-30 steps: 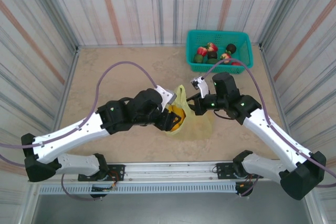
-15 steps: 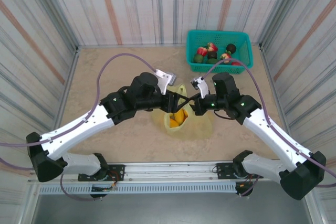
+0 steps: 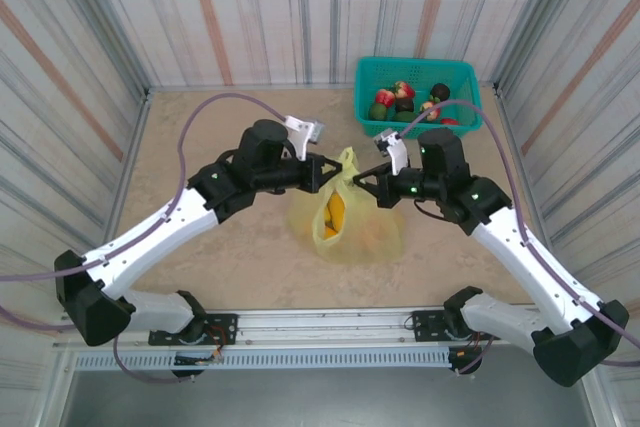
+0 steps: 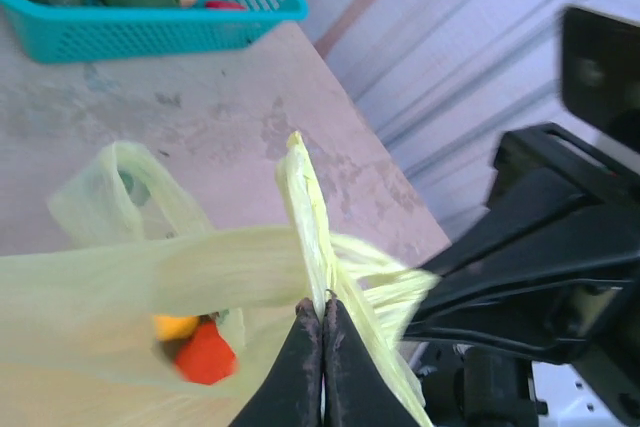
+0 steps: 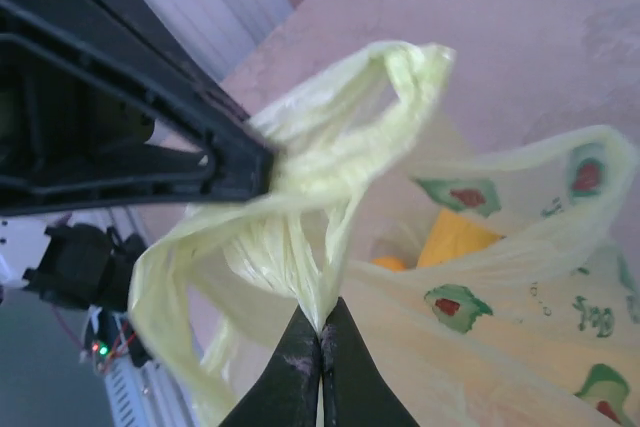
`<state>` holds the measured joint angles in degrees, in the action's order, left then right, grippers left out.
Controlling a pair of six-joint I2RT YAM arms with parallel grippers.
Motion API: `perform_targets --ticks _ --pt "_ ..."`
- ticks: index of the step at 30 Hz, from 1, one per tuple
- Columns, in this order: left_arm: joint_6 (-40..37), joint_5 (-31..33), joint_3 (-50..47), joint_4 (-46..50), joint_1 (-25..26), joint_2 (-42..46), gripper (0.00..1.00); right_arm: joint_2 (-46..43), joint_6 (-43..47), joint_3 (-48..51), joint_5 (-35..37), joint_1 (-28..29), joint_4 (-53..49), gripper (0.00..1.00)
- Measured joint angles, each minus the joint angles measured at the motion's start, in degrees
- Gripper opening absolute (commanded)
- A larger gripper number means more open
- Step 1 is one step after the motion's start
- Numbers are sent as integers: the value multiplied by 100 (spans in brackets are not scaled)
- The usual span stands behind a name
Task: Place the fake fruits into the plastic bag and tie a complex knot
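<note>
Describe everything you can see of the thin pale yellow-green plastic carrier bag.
The thin, translucent pale yellow-green plastic bag sits slumped on the beige table, between the two arms. Small avocado prints dot its film, and orange and yellow fake fruits show inside its open mouth. Its handle strips are bunched and drawn upward. The left gripper is shut on one strip and the right gripper on another. One loop handle stands loose, ungripped.
</note>
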<state>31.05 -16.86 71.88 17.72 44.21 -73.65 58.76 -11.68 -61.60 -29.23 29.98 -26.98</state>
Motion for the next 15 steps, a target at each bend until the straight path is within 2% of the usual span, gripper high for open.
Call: perform_targets --ticks 8,15 --pt "-415 37 638 -2 -640 17 0 -317 61 -544 656 -44 -282 0" --pt "-780 35 1139 -15 -789 17 0 -575 236 -1156 1003 -42 -778 0"
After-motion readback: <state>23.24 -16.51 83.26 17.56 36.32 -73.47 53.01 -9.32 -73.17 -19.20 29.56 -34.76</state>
